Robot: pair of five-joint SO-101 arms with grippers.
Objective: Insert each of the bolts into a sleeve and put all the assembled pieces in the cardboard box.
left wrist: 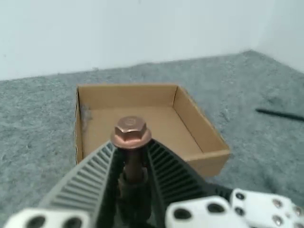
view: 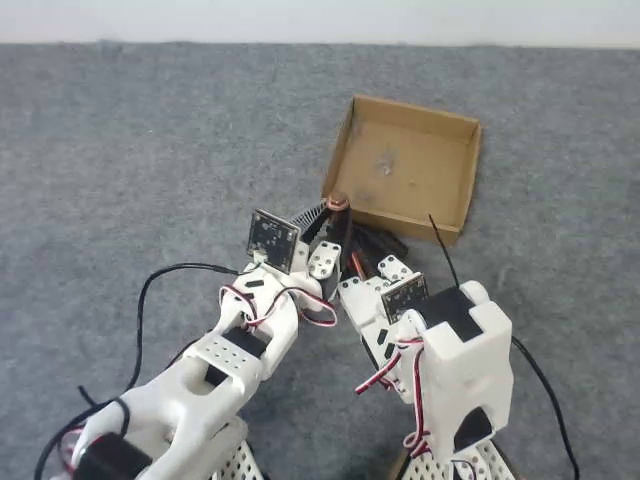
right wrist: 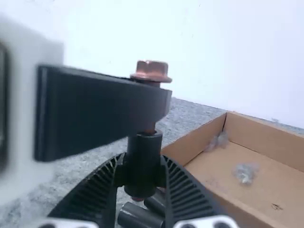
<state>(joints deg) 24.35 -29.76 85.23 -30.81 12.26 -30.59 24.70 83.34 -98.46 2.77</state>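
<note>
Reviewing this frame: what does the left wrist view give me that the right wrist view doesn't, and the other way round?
Left wrist view adds: the whole cardboard box with all four walls, and a thin black cable on the carpet. Right wrist view adds: the black sleeve clamped in the right gripper's fingers, the bolt's shank entering its top, and loose sleeves lying beneath. Both share: the copper-headed bolt held by the left gripper, and the box.
</note>
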